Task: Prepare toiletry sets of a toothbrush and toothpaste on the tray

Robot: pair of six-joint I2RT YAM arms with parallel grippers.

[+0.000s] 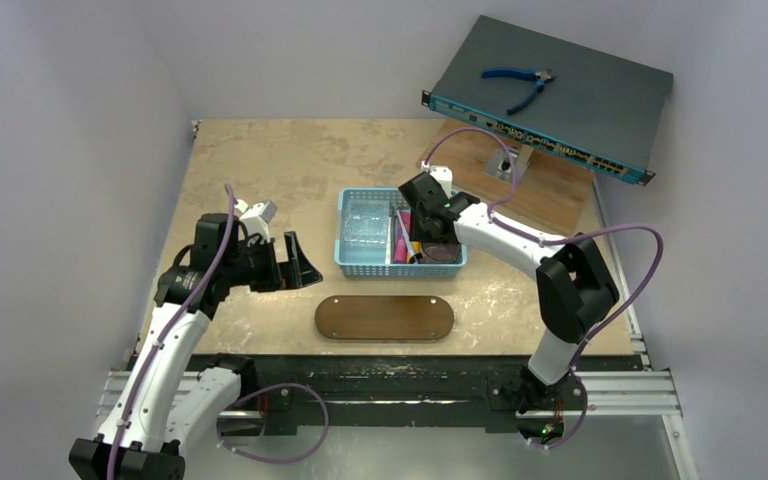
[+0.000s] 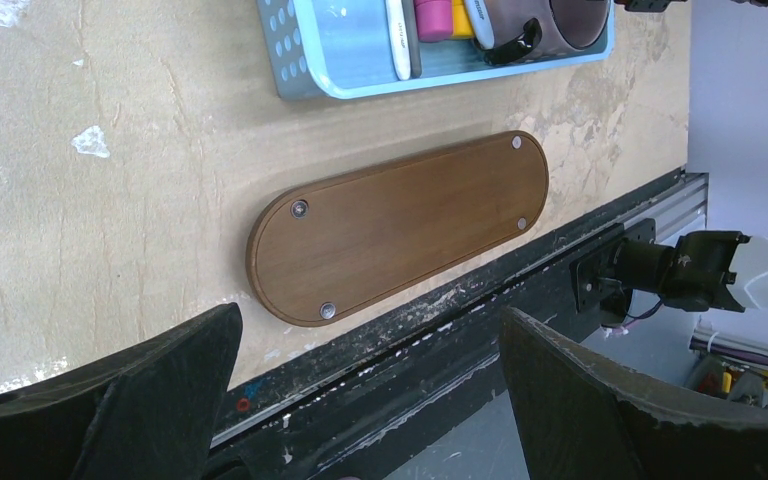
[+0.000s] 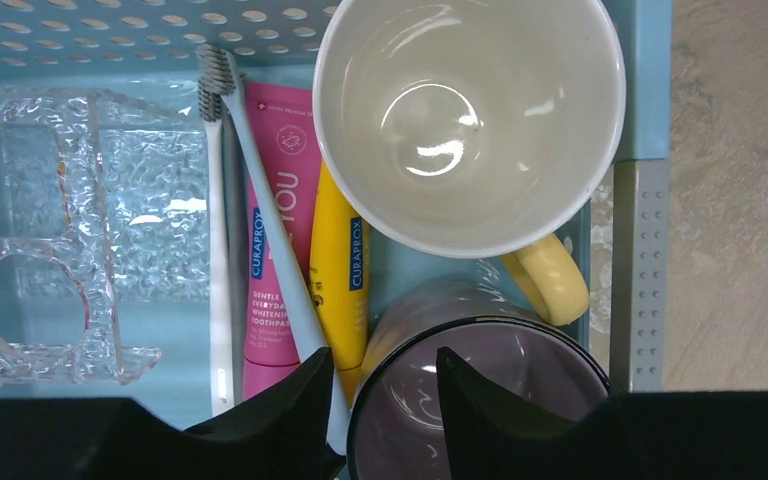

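The dark-brown oval tray (image 1: 384, 318) lies bare near the table's front edge; it also shows in the left wrist view (image 2: 400, 225). The pink tube (image 3: 272, 230) and yellow tube (image 3: 340, 270) lie side by side in the light-blue basket (image 1: 355, 262), with a pale-blue toothbrush (image 3: 270, 225) across the pink tube and a white toothbrush (image 3: 218, 270) beside it. My right gripper (image 3: 385, 375) hovers open over the basket; one finger is by the toothbrush, the other over the purple cup (image 3: 490, 400). My left gripper (image 1: 300, 262) is wide open and empty, left of the tray.
A cream cup (image 3: 470, 120) with a yellow handle and a clear textured plastic holder (image 3: 70, 230) also sit in the basket. A lighter wooden board (image 1: 545, 190) and a raised network switch (image 1: 560, 100) with blue pliers (image 1: 520, 82) are at the back right.
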